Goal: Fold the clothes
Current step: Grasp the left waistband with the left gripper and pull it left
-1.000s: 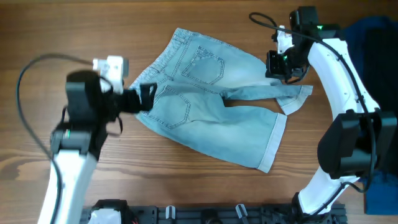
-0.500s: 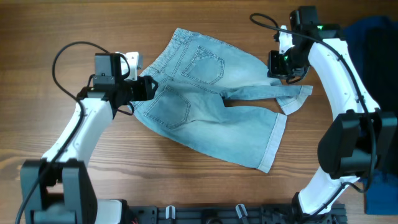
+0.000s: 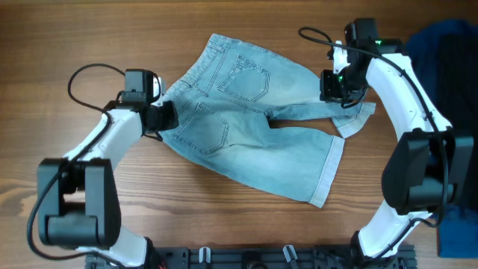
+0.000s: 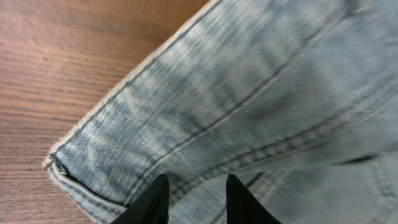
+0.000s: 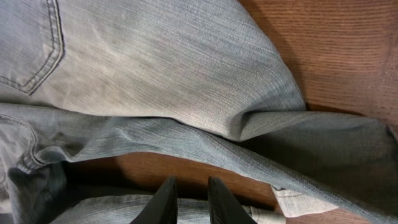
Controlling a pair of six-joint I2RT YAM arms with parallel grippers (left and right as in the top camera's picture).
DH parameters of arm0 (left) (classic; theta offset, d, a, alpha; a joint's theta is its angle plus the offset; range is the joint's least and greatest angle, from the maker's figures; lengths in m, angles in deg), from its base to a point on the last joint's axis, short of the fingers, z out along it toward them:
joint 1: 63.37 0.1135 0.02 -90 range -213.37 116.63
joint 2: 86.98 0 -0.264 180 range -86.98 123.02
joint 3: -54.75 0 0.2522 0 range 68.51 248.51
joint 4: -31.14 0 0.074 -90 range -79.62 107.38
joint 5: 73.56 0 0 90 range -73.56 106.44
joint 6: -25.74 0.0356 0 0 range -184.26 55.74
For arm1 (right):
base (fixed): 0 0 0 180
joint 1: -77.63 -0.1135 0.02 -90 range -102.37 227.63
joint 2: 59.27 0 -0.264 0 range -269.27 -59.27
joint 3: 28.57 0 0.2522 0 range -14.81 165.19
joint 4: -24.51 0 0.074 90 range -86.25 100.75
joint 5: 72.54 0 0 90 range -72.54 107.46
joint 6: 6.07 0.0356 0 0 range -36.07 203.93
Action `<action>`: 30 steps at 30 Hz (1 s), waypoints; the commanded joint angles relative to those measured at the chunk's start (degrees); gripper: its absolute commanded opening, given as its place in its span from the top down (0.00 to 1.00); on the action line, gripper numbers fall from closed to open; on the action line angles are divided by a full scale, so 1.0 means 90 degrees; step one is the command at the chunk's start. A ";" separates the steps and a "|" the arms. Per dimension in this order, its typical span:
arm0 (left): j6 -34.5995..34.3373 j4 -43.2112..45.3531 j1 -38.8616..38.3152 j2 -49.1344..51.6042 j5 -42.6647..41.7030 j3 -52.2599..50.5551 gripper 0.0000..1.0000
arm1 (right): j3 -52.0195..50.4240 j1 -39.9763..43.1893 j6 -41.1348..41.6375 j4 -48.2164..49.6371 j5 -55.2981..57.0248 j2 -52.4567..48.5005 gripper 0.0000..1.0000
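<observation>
Two pincers were at the cloth, neither seen holding any. The denim shorts (image 3: 254, 127) lay mid-desk (image 3: 89, 30), back pockets up, waistband toward the left arm and both legs running out toward the right arm. The left pincer (image 3: 166, 117) sat at the waistband corner (image 4: 68, 162). On its wrist view the jaws stood slightly spread above the denim, with nothing between them. The right pincer (image 3: 337, 88) hung over the upper leg (image 3: 321, 110), jaws narrowly apart, tips pointing at the bare wood showing between the two legs.

Risks, as judged from this layout:
- The upper leg was twisted and bunched, with a raised ridge (image 5: 261, 118) near its hem. A fold made over that would likely trap the crease and come out lopsided.
- With the right tips aimed at the gap, closing there could catch only one loose edge, or nothing.
- The waistband corner is thick, several layers. A shallow pinch by the left side might slip off when lifted.
- If one arm pulled ahead of the other, the whole garment could drag across the wood rather than fold.
- Dark garments (image 3: 448, 45) lay at the right edge, near the right arm's sweep, so a snag was possible.
</observation>
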 commanded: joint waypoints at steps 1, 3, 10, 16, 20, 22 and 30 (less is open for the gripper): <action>-0.0355 -0.0158 0.0063 0.0432 0.0311 0.0063 0.69 | -0.0027 0.0032 0.0046 0.0136 0.0090 -0.0070 0.83; -0.0491 -0.0260 0.0087 0.0661 0.0425 0.0063 0.69 | -0.0027 0.0032 0.0044 0.0209 0.0090 -0.0070 0.82; -0.0906 -0.0639 0.0546 0.1226 0.0447 0.0063 0.68 | -0.0027 0.0032 0.0027 0.0508 0.0090 -0.0070 0.76; -0.0988 -0.1270 0.1209 0.1231 0.0486 0.0063 0.68 | -0.0027 0.0032 0.0024 0.0610 0.0090 -0.0070 0.74; -0.0984 -0.1651 0.1600 0.1231 0.0495 0.0063 0.73 | -0.0027 0.0032 0.0015 0.0629 0.0092 -0.0070 0.73; -0.0986 -0.1821 0.1802 0.1231 0.0661 0.0063 0.74 | -0.0027 0.0032 0.0019 0.0634 0.0090 -0.0070 0.72; -0.0986 -0.2667 0.1994 0.0721 0.0051 0.0413 0.94 | -0.0027 0.0027 -0.0029 0.0750 -0.0175 -0.0070 0.67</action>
